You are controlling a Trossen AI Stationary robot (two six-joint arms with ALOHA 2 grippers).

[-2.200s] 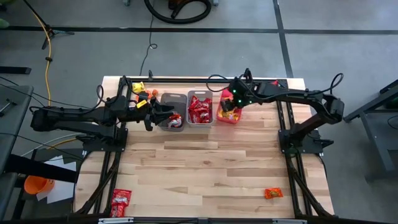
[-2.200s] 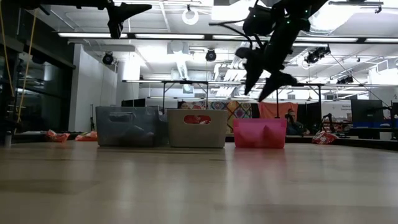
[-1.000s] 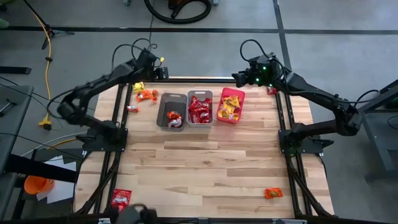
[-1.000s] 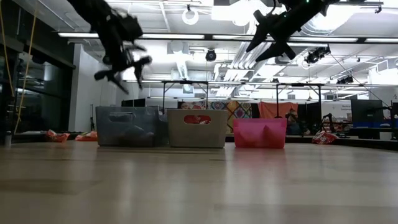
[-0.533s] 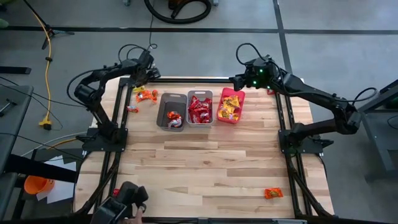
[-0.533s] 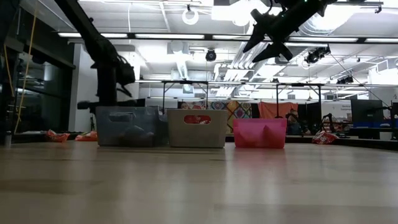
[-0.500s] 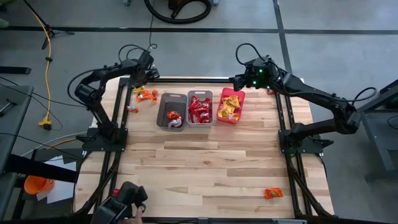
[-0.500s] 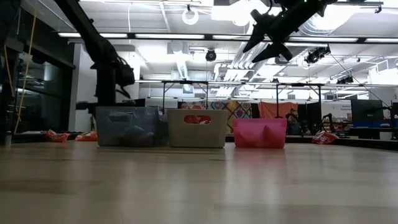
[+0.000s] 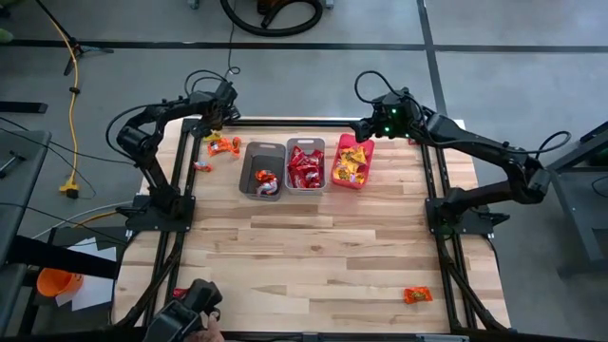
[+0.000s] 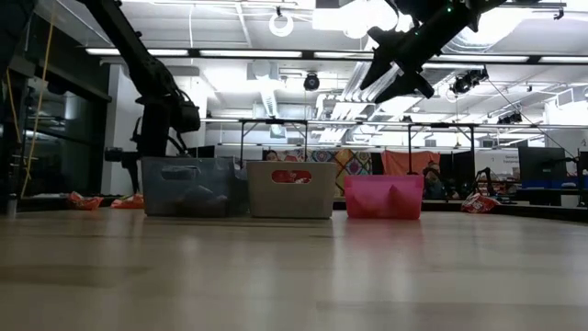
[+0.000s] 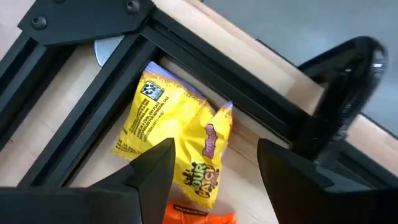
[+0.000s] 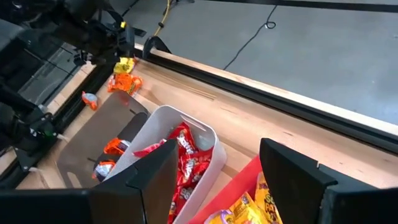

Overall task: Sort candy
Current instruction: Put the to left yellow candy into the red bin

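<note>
My left gripper point(image 11: 214, 165) hangs with its fingers spread and nothing between them, low over the far-left corner of the table point(image 9: 313, 247), which sits upper left in the high view. In my left wrist view a yellow Sour Patch bag point(image 11: 177, 146) lies flat on the wood right in the gap between my two fingers, tucked against the black frame rail point(image 11: 205, 74); the edge of an orange wrapper point(image 11: 199, 216) shows just beside it at the bottom of that frame.

My right gripper point(image 12: 214, 168) is open too and holds nothing. It hangs in the air above the far end of the pink bin point(image 9: 352, 161), upper centre-right in the high view.

The three bins stand side by side near the table's far edge. The grey bin point(image 9: 262, 170) holds a few pieces, the middle light bin point(image 9: 306, 166) is full of red packets point(image 12: 186, 168), and the pink bin carries yellow ones point(image 9: 353, 167). Loose candy point(image 9: 221, 144) in orange and yellow lies just left of the grey bin, with one small piece point(image 9: 201, 166) a little nearer the camera. One orange packet point(image 9: 417, 295) lies alone at the lower right of the table, well apart from the bins.

A person's hand point(image 9: 195, 323) shows at the bottom edge of the high view, left of centre.
</note>
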